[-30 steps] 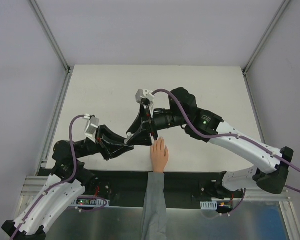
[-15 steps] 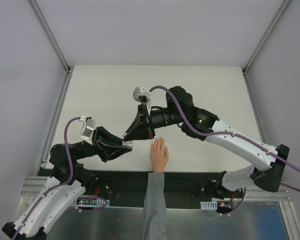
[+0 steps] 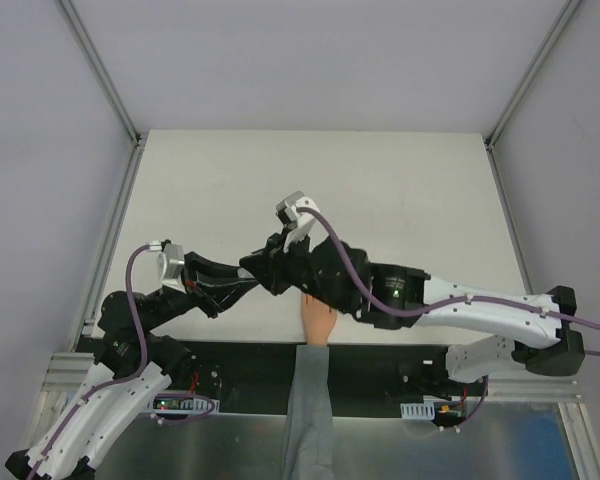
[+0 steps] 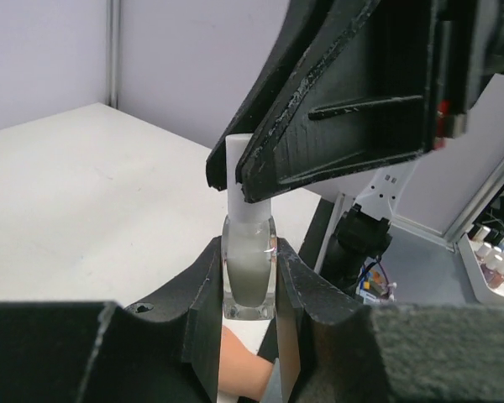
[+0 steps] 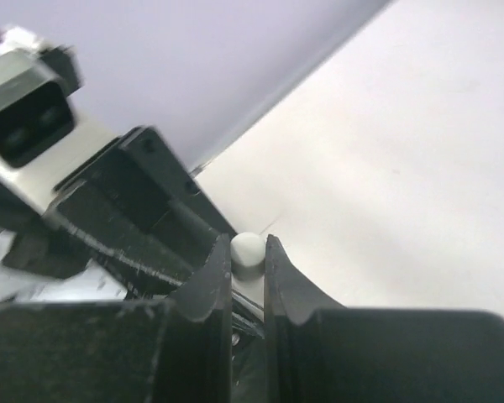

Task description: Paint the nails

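Within the last second the right gripper [image 5: 249, 259] has been kept close to the left gripper [image 4: 249, 252]. Its jaws, spread a moment ago, are now pressed onto the white cap [image 4: 242, 200] of the polish bottle [image 4: 249, 281], whose glass body is pinched upright between the left fingers. The hand is laid at the near edge of the table [image 3: 400, 180], close beside the two grippers, but its fingertips are covered by the right arm, so the nails cannot be made out. It is judged that the cap is about to be unscrewed and that no painting is begun yet.

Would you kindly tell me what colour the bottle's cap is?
White. The cap shows best in the left wrist view.
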